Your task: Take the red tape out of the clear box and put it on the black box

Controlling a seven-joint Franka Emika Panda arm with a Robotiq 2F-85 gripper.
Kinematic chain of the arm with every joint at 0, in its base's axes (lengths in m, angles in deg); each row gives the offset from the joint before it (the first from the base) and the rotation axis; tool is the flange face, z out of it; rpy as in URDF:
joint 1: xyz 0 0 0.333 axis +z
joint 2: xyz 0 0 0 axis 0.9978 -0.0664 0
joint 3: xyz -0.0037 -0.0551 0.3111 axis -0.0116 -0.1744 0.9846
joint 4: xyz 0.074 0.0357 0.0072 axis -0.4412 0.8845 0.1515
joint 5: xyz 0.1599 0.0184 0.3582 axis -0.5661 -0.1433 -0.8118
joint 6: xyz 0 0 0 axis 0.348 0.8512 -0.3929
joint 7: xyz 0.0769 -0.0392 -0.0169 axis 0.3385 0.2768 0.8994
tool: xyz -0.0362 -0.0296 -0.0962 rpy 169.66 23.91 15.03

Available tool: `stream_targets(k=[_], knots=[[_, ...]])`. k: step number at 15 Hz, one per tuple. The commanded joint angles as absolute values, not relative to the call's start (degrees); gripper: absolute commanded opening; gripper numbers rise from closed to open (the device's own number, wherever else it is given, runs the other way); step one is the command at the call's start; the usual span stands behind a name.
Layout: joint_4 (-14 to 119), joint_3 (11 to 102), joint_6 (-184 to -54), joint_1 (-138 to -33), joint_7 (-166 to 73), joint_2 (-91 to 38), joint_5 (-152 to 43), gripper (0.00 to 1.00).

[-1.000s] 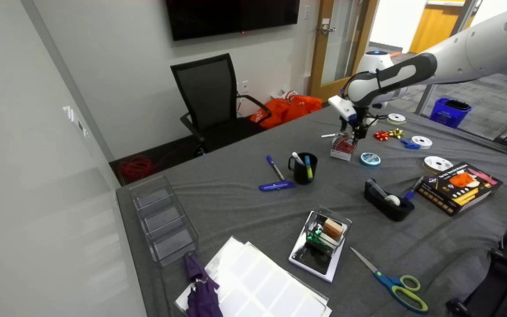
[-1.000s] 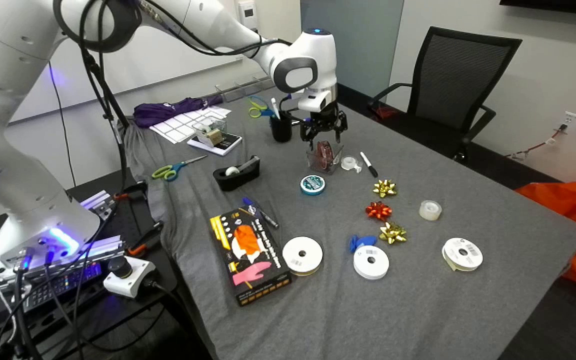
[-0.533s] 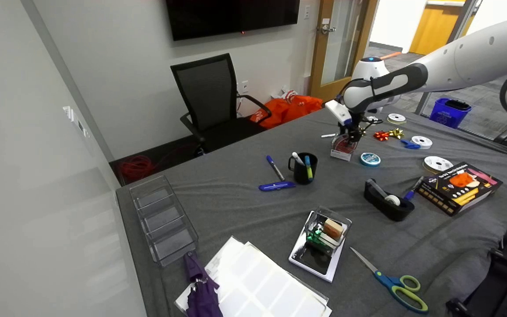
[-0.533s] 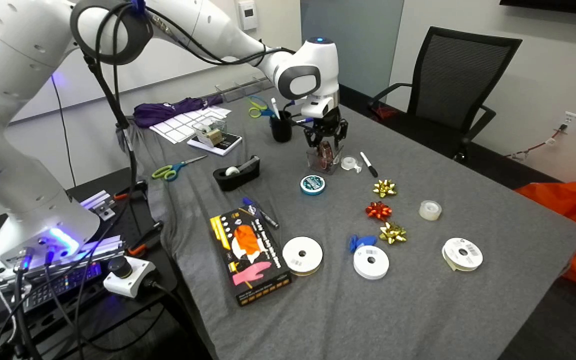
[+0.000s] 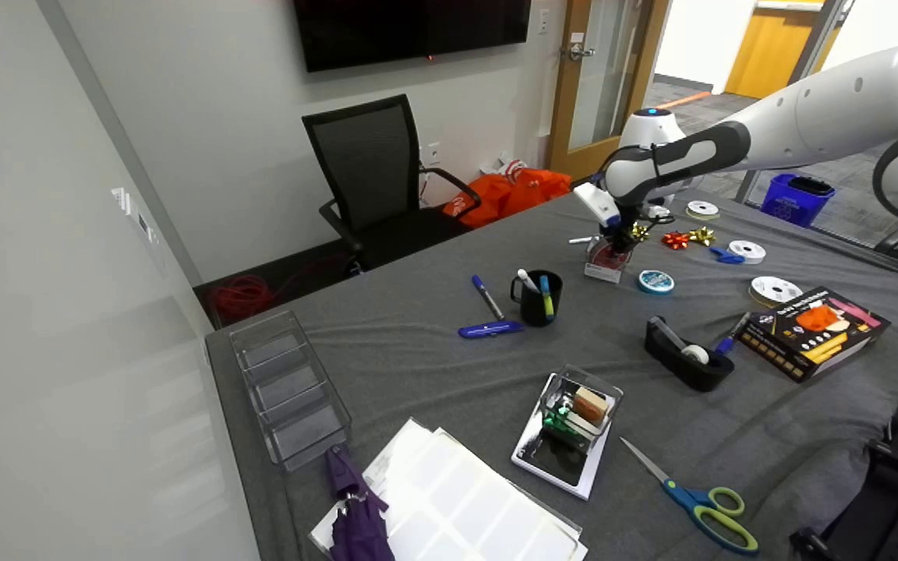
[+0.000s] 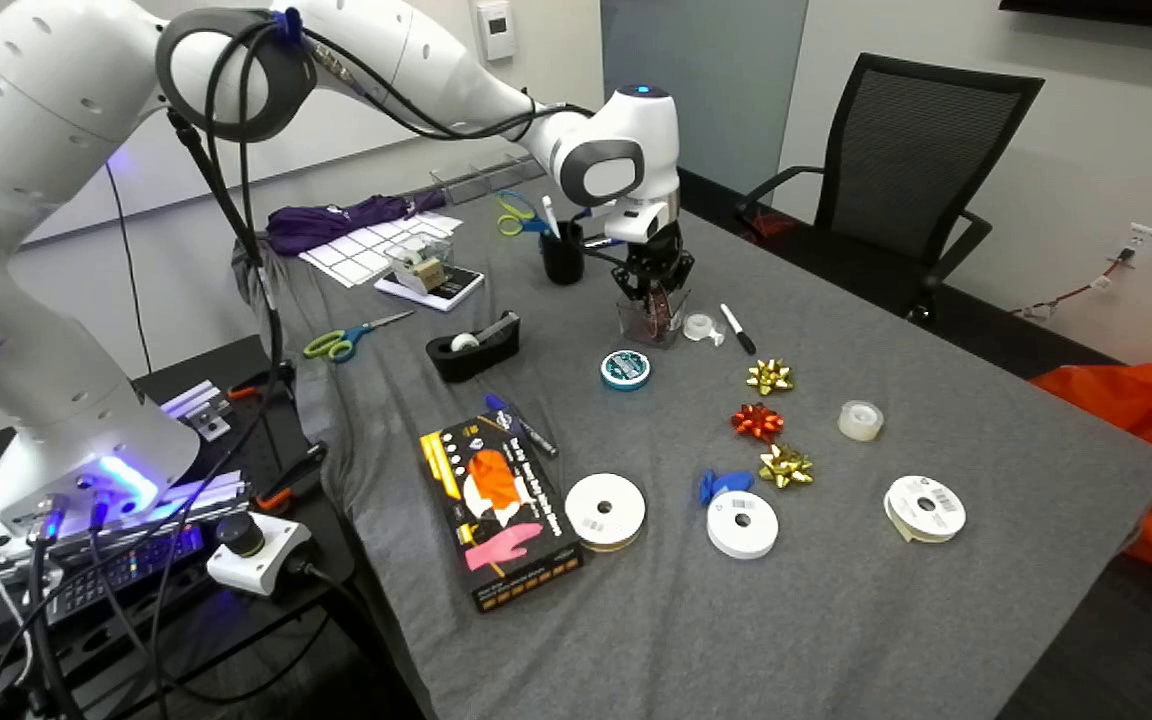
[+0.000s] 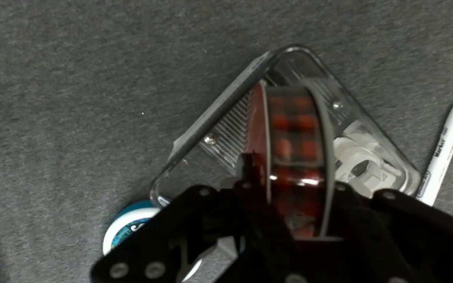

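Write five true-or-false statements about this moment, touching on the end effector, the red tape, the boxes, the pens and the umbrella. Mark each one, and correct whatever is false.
1. The end effector straddles the red tape. True.
2. The black box lies with its printed picture facing up. True.
3. The red tape rests on the black box. False: it is on edge inside the clear box.
4. Every pen lies flat on the table. False: a white pen stands in the black mug.
5. The purple umbrella lies partly over the white sheets. True.
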State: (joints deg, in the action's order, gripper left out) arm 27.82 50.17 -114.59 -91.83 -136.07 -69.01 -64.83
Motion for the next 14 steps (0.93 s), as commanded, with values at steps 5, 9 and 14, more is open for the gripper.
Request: stream_targets(k=[5,9,14], knots=[[30.69,49.85,-111.61,-92.4,-134.63,-63.61,-64.78,0.07],[33.27,50.65,-110.94,-93.67,-132.13,-58.82,-65.47,0.07],[38.61,52.56,-108.41,-96.89,-119.93,-52.66,-66.99,0.07]])
